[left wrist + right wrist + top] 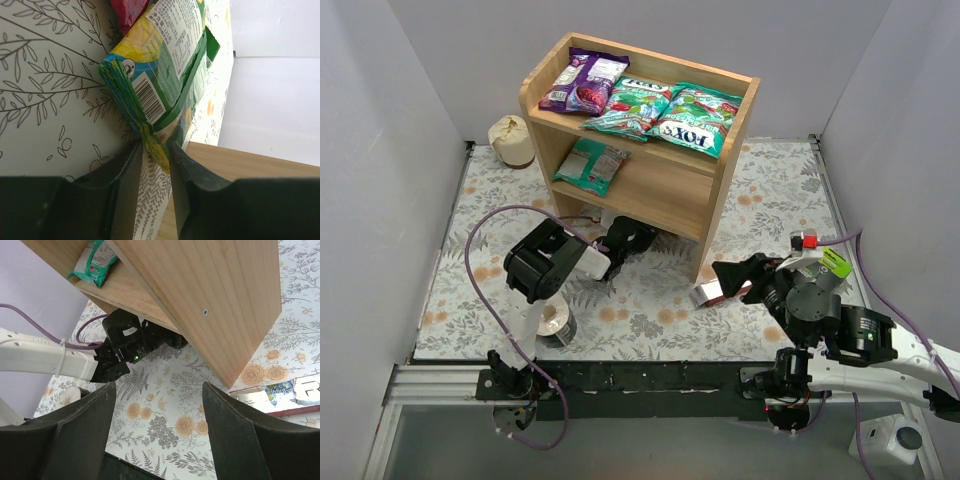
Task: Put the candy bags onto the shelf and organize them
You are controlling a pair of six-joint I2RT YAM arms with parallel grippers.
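The wooden shelf (720, 190) stands at the back middle. Its top tier holds a purple candy bag (585, 82) and two green FOX'S bags (638, 105) (698, 118). The lower tier holds one more green bag (590, 163), which also shows in the right wrist view (95, 260). My left gripper (638, 236) reaches low under the shelf's front. In the left wrist view it (156, 147) is closing on the edge of a green-yellow bag (160, 60) lying on the cloth. A magenta bag (127, 12) lies just beyond it. My right gripper (722, 280) (159, 386) is open and empty beside the shelf's right panel (225, 300).
A slim red-and-white box (705, 293) (280, 395) lies on the floral cloth by the right gripper. A grey tape roll (557, 322) sits at the front left by the left arm. A round beige object (510, 140) stands at the back left. White walls close in on both sides.
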